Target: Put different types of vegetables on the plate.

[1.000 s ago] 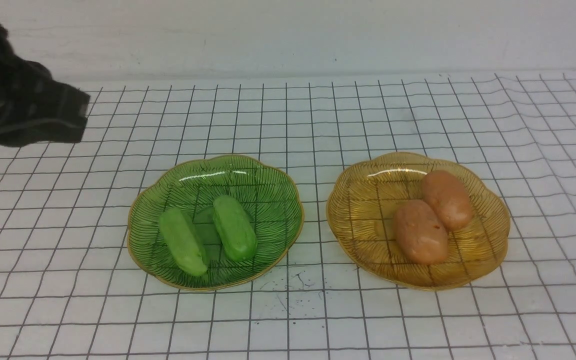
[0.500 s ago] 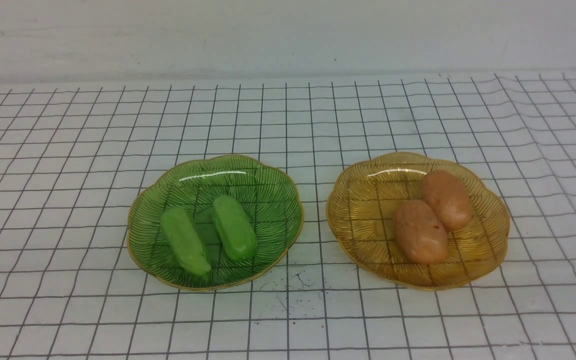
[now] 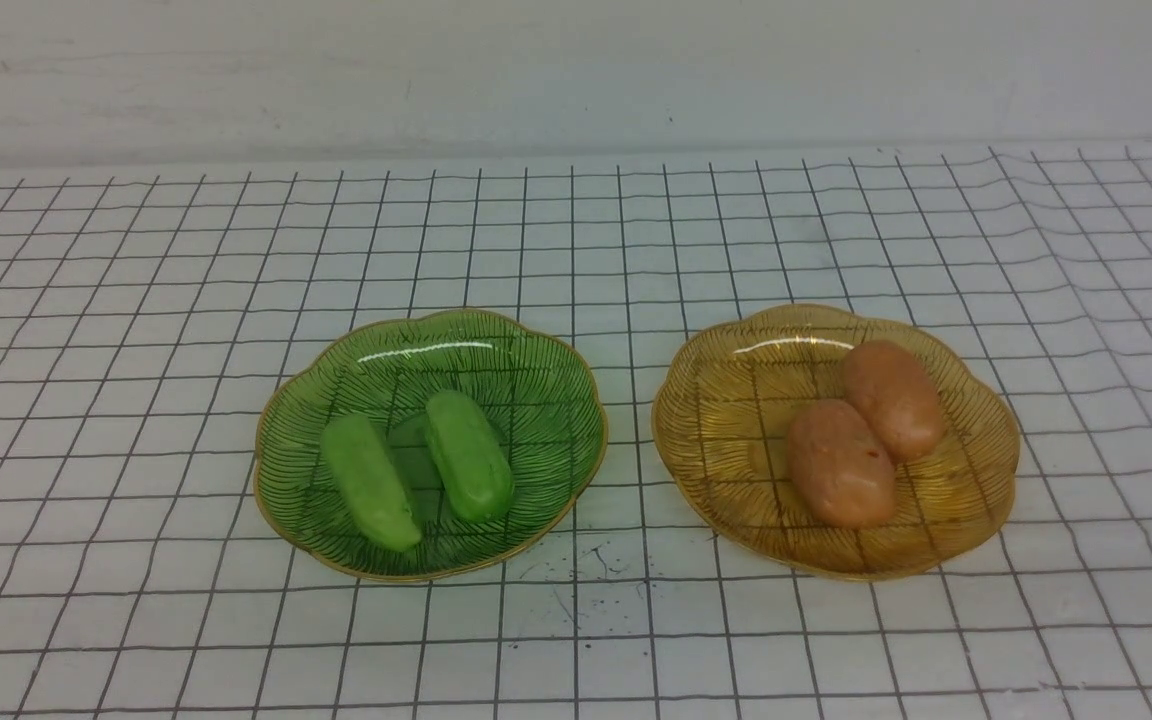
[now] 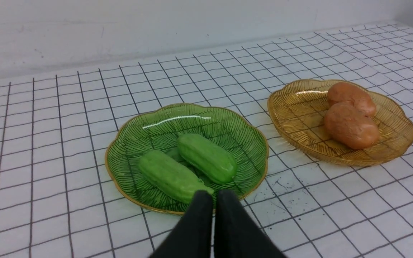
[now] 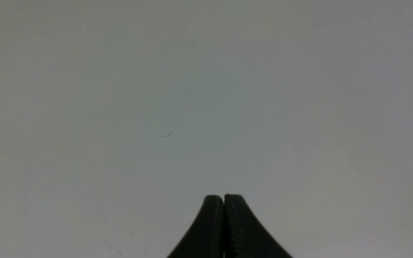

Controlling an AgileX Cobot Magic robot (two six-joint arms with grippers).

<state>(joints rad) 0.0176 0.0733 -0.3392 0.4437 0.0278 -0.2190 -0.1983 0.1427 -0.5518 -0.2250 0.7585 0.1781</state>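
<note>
Two green cucumbers (image 3: 368,484) (image 3: 469,455) lie side by side in the green plate (image 3: 536,340); right of that plate, a small gap away, two brown potatoes (image 3: 840,463) (image 3: 894,399) touch in the yellow plate (image 3: 726,400); the sorting looks finished. The left gripper (image 4: 213,195) hangs high above the table, well away from the green plate, jaws pressed together, holding nothing; it should stay clear. The right gripper (image 5: 223,197) is closed too, facing what may be a bare wall.
</note>
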